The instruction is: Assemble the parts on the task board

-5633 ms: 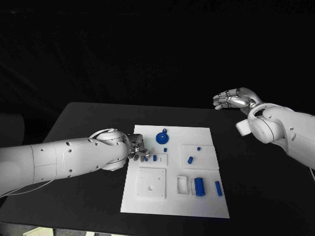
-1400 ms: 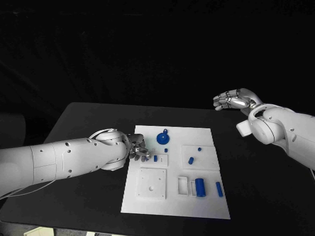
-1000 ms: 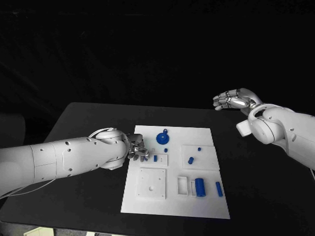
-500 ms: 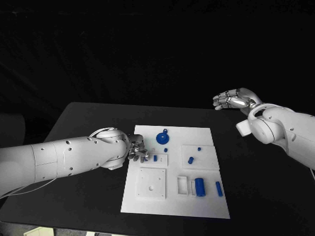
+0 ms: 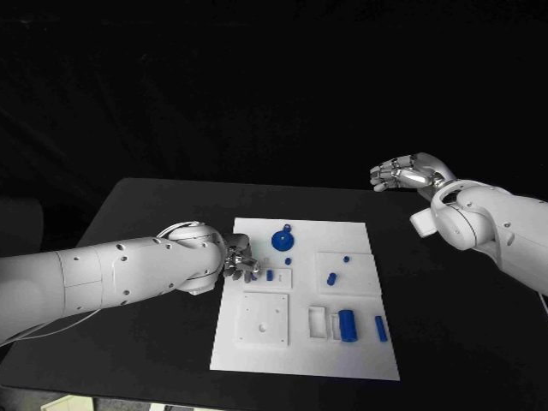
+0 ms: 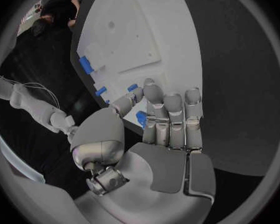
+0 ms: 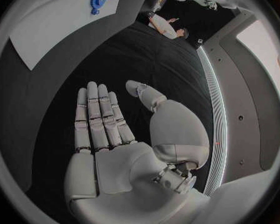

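The left robot hand [image 5: 237,262] sits at the left edge of the board [image 5: 348,364], fingers bent down toward a small blue peg [image 5: 269,275] standing in a raised white block. In the left wrist view the fingertips [image 6: 149,84] close around a small blue piece [image 6: 133,87], thumb opposite the other fingers, so it looks like a pinch on the peg; I cannot tell how firm the contact is. That low, side-on pose suits seating or lifting a slim part without covering its socket.

The right robot hand [image 5: 404,174] hangs well apart from the board, above the far right corner of the counter [image 5: 151,205]. Its wrist view shows the fingers [image 7: 96,119] straight and lying side by side, thumb out, holding nothing, probably parked clear so as not to crowd the work.

The other parts lie on the board: a round blue disc [image 5: 282,241] near the far edge, a short peg [image 5: 331,278] to the right, and a larger cylinder [image 5: 346,323] with a thin pin [image 5: 380,328] beside it toward the near edge. Most parts look unassembled, so the task seems early.
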Tool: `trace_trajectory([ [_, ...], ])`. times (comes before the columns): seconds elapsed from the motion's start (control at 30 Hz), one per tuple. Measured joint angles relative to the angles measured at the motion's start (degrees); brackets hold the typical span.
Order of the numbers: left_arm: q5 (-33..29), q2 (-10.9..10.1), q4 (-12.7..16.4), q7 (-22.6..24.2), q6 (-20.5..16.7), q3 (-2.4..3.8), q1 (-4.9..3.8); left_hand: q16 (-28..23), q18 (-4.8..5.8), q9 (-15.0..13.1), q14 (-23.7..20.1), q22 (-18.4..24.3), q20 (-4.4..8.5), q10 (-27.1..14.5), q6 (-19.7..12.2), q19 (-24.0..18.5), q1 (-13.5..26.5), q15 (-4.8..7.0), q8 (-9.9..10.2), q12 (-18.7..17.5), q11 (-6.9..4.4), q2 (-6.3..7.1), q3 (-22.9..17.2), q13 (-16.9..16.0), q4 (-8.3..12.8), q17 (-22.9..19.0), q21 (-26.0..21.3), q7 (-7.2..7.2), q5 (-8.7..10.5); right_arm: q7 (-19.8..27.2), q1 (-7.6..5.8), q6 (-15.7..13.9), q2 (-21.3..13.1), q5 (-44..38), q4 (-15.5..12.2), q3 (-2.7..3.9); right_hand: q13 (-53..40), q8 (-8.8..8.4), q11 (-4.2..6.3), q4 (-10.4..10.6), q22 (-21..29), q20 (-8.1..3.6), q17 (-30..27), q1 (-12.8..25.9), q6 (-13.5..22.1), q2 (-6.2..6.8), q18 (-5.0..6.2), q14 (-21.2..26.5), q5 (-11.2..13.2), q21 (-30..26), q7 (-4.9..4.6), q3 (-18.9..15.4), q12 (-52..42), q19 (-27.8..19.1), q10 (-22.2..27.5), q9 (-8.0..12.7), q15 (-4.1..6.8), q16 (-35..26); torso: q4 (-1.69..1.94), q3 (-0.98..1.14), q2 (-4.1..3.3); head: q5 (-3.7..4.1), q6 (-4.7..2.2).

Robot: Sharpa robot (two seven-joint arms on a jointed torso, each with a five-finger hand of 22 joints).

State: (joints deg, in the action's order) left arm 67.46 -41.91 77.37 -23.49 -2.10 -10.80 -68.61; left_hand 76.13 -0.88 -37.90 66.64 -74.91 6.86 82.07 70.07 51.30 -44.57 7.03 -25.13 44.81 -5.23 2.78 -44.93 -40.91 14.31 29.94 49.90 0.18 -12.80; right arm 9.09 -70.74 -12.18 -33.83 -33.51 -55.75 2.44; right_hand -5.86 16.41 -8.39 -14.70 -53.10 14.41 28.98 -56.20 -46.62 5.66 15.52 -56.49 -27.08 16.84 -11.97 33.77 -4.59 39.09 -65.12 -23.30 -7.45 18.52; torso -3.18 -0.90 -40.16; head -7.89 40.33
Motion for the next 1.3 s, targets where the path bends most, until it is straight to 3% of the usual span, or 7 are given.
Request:
trace_trajectory([
  [0.43, 0.59, 0.59, -0.67, -0.19, -0.13, -0.04, 0.04, -0.22, 0.0, 0.23, 0.0, 0.01, 0.21, -0.14, -0.95, 0.21, -0.21, 0.0, -0.02, -0.37, -0.11, -0.21, -0.45, 0.88, -0.45, -0.65, -0.21, 0.07, 3.57, 0.0, 0.0, 0.01, -0.08, -0.01, -0.06, 0.0, 0.05, 0.0, 0.0, 0.0, 0.01, 0.0, -0.01, 0.0, 0.0, 0.0, 0.0, 0.0, 0.0, 0.0, 0.0, 0.0, 0.0, 0.0, 0.0, 0.0, 0.0, 0.0, -0.01, 0.0, -0.01, 0.1, -0.04],
  [0.7, 0.96, 0.65, -0.68, -0.31, 0.25, -0.02, -0.01, -0.55, 0.0, 0.29, 0.0, 0.01, 0.21, -0.31, -1.21, 0.21, -0.65, 0.0, -0.02, -0.71, -0.09, -0.26, -0.68, 1.22, -0.68, -0.86, -0.31, 0.21, 4.74, 0.0, 0.0, 0.02, -0.09, -0.02, -0.11, 0.0, 0.04, 0.0, 0.0, 0.0, 0.01, 0.0, -0.01, 0.0, -0.01, 0.0, 0.0, 0.0, 0.0, 0.0, 0.01, 0.0, 0.0, 0.0, 0.0, 0.05, 0.0, 0.0, 0.02, 0.0, -0.01, 0.15, 0.0],
  [0.83, 0.98, 0.6, -0.68, -0.41, 0.51, -0.01, -0.06, -0.88, 0.0, 0.45, 0.0, 0.01, 0.21, -0.32, -1.43, 0.21, -1.39, 0.0, -0.02, -0.88, -0.09, -0.02, -1.0, 1.61, -1.0, -1.09, -0.44, 0.42, 7.13, 0.0, 0.0, 0.03, -0.09, -0.02, -0.13, 0.0, 0.04, 0.0, 0.0, 0.0, 0.01, 0.0, -0.01, 0.0, -0.01, 0.0, 0.0, 0.16, 0.0, 0.0, 0.01, 0.0, 0.0, 0.0, 0.0, 0.04, -0.15, 0.0, 0.02, -0.01, -0.01, 0.19, 0.07],
  [1.0, 0.82, 0.52, -0.64, -0.43, 0.59, -0.01, -0.09, -1.01, 0.01, 0.86, -0.24, -0.01, 0.21, -0.61, -2.59, 0.21, -2.22, 0.23, 0.58, -1.12, 0.21, 0.1, -1.14, 1.88, -1.17, -1.23, -0.71, 1.01, 8.21, 0.0, 0.0, 0.03, -0.12, -0.02, -0.14, 0.0, 0.04, 0.0, 0.0, 0.0, -0.04, 0.0, -0.01, 0.0, -0.05, 0.0, 0.0, 0.21, 0.0, 0.0, 0.05, 0.0, 0.0, 0.0, 0.0, 0.04, -0.21, 0.0, 0.02, 0.0, -0.01, 0.2, 0.11],
  [1.07, 0.77, 0.51, -0.64, -0.47, 0.58, -0.02, -0.1, -1.12, 0.0, 1.24, -0.4, -0.03, 0.21, -0.5, -3.23, 0.21, -2.66, 0.22, 1.35, -1.35, 0.34, 0.62, -0.87, 2.07, -2.34, -1.32, -0.71, 1.15, 8.66, 0.0, 0.0, 0.03, -0.13, -0.02, -0.15, 0.0, 0.03, 0.0, 0.0, 0.0, -0.04, 0.0, -0.01, 0.0, -0.05, 0.0, 0.0, 0.21, 0.0, 0.0, 0.05, 0.0, 0.0, 0.0, 0.0, 0.04, -0.21, 0.0, 0.02, 0.0, 0.0, 0.21, 0.12],
  [1.3, 0.66, 0.3, -0.6, -0.89, 0.41, -0.05, -0.08, -1.54, 0.0, 1.71, -0.83, -0.03, 0.21, -0.83, -4.66, 0.21, -1.16, 0.65, 2.33, -1.78, 0.8, 4.59, -0.34, 2.29, -4.35, -1.54, -1.14, 1.07, 9.09, 0.0, 0.0, 0.02, -0.11, -0.03, -0.16, 0.0, 0.03, 0.0, 0.0, 0.16, -0.04, 0.0, -0.01, 0.0, -0.06, 0.0, 0.0, 0.21, 0.0, 0.0, 0.06, -0.17, 0.0, 0.0, 0.0, 0.06, -0.2, 0.0, 0.02, -0.03, 0.0, 0.23, 0.12],
])
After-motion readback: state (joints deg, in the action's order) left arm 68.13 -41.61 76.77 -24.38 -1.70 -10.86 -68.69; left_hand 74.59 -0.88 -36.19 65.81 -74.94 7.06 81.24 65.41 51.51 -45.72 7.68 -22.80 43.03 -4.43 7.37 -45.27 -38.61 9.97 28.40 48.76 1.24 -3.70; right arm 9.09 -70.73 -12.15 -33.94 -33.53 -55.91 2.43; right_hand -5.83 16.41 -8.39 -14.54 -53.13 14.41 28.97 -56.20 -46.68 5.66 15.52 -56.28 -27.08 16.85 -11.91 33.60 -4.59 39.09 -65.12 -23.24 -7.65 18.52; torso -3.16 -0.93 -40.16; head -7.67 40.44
